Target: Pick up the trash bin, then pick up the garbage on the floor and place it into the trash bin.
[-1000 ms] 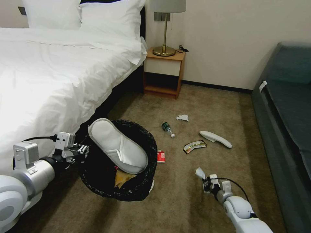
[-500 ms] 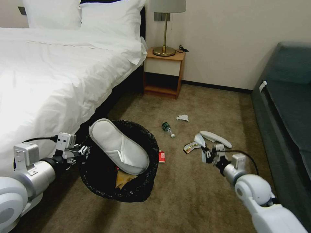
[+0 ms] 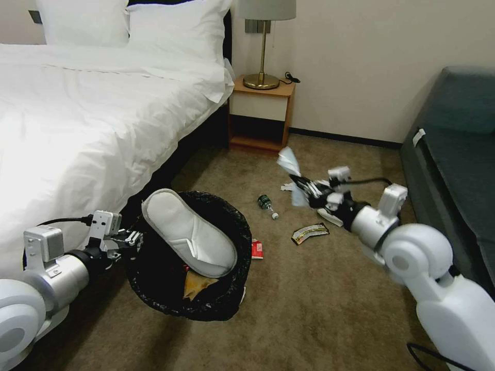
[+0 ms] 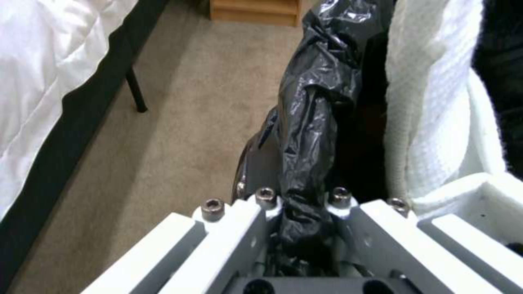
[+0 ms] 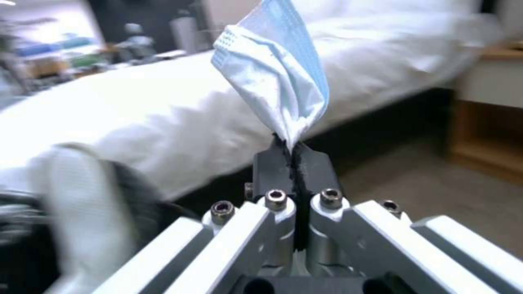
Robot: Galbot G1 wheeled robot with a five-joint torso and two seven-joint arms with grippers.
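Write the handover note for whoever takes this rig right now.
Left hand: shut on the rim of the trash bin, holding it beside the bed.
Right hand: shut on a pale blue-white face mask, raised over the carpet, right of the bin.
Done: one white slipper lies across the bin mouth, tan paper under it.
Left on the floor: green bottle, red wrapper, yellow-silver wrapper, second slipper partly behind the right hand.

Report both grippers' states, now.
Left gripper: shut on the black-bagged round trash bin rim.
Right gripper: shut on a crumpled pale-blue face mask.
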